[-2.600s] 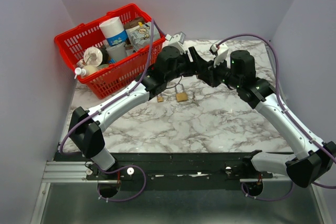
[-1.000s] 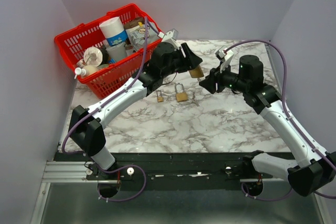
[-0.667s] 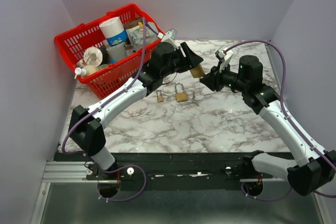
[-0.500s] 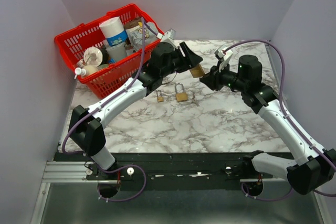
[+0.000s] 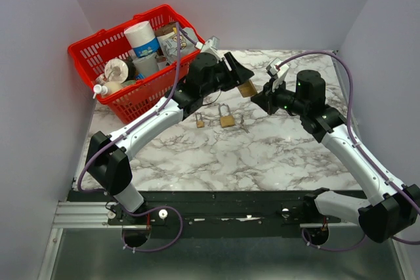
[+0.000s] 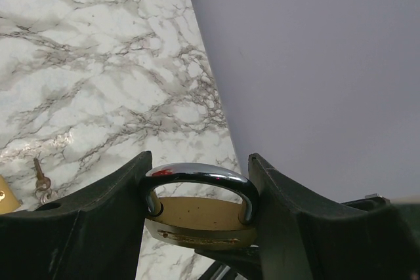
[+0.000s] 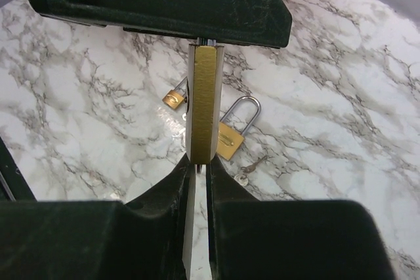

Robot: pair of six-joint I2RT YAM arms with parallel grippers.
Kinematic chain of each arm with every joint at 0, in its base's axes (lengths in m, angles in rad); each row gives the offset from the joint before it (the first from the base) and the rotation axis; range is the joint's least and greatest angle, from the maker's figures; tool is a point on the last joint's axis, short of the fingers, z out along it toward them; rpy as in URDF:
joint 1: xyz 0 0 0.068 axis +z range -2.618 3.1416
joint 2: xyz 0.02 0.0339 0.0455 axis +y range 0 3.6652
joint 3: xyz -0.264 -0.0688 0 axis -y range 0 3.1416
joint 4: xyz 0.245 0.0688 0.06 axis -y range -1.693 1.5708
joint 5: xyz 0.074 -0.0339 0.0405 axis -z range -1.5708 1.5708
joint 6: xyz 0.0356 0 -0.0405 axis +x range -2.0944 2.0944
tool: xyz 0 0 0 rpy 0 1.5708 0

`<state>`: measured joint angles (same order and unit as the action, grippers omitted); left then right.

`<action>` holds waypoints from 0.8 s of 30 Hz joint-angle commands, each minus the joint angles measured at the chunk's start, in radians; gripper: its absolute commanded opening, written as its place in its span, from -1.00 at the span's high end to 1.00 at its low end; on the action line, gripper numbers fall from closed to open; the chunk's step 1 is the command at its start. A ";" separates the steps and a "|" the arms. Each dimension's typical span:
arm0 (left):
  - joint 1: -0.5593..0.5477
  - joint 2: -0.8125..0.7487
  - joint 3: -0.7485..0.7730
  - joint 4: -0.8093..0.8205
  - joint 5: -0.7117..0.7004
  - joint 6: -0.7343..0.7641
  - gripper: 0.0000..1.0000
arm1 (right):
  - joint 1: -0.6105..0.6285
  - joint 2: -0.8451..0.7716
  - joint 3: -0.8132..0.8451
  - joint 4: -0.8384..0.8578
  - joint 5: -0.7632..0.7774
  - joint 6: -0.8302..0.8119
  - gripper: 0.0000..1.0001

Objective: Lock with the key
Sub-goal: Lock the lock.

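My left gripper is shut on the steel shackle of a brass padlock and holds it in the air above the table. In the left wrist view the padlock hangs between the fingers. My right gripper is nearly closed on a thin key and sits right under the padlock's bottom. In the right wrist view the padlock shows edge-on, and the key tip touches its lower end between my fingertips.
A second brass padlock, a small padlock and a loose key lie on the marble table below. A red basket full of items stands at the back left. Walls close in the back and both sides.
My right gripper has stayed close to the bottom of the held padlock. The left gripper with the padlock has stayed almost still over the last second.
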<state>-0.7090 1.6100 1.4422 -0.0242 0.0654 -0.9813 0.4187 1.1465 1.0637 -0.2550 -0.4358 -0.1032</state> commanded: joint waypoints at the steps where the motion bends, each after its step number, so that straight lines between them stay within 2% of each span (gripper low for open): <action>1: -0.003 -0.012 0.035 0.106 0.025 -0.043 1.00 | 0.002 0.007 -0.015 0.031 0.020 -0.016 0.88; 2: -0.001 -0.009 0.035 0.106 0.025 -0.043 1.00 | 0.002 0.007 -0.016 0.030 0.020 -0.016 0.98; 10: 0.005 0.019 0.060 0.087 -0.048 -0.013 1.00 | 0.002 -0.079 -0.085 0.004 0.058 -0.003 0.99; 19: 0.020 0.116 0.153 0.089 -0.058 -0.008 1.00 | 0.002 -0.185 -0.220 -0.063 0.080 0.069 0.99; 24: 0.014 0.192 0.218 -0.028 -0.096 0.027 1.00 | -0.001 -0.202 -0.223 -0.099 0.152 0.138 0.99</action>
<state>-0.6861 1.7699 1.5715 -0.0517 0.0158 -0.9672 0.4179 0.9695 0.8513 -0.3183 -0.3546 -0.0406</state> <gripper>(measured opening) 0.651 0.012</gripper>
